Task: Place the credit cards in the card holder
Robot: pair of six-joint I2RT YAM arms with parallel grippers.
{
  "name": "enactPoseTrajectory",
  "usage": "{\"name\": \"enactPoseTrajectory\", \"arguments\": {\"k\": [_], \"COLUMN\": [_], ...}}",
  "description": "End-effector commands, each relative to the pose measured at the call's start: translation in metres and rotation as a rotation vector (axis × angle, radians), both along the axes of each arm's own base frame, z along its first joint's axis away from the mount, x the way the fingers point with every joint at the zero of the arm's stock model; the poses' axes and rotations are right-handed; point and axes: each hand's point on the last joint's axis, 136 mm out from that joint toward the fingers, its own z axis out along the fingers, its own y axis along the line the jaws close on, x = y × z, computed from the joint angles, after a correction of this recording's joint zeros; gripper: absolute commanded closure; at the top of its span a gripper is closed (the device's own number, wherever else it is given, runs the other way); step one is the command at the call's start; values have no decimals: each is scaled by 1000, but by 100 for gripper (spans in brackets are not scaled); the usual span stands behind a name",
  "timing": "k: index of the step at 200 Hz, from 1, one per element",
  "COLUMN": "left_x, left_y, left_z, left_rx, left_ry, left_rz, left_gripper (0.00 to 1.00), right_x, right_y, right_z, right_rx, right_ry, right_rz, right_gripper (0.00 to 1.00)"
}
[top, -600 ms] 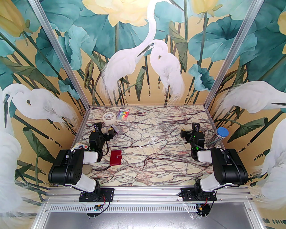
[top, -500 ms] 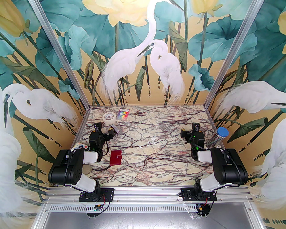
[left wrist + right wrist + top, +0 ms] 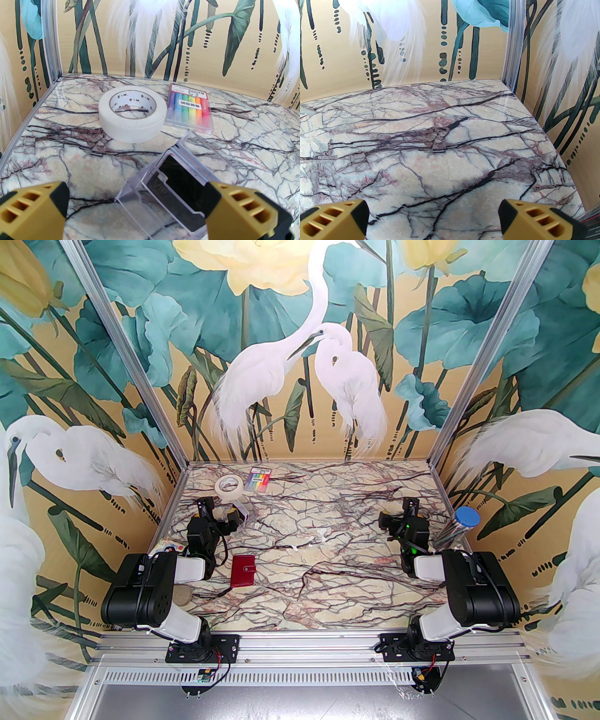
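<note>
as left hand [image 3: 137, 199] and right hand [image 3: 433, 208] gape empty, black credit card [image 3: 180, 187] lies just before the left.

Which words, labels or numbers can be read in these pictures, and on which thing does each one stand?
"VIP": on the black card inside the clear case.
Tape roll: small repeated marks on the inner ring, too blurred to read.
Marker packet: print on the red top strip and the white label, too small to read.
Red wallet: no text can be seen.
</note>
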Motion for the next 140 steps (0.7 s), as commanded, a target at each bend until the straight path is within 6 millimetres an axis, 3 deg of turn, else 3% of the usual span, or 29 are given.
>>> {"name": "enactPoseTrajectory", "arguments": {"k": [1, 140], "left_x": [-2, 0], "left_y": [1, -7], "left_z": [0, 0], "left_rx": [-11, -10], "left_ry": [-3, 3], "left_rz": [12, -39], "left_gripper": [0, 0], "right_x": [5, 5], "right_y": [1, 2], "right_z": [11, 11], "right_rx": [4, 4], "right_ry": [-26, -26], "right_rz": [12, 12], "right_gripper": [1, 1]}}
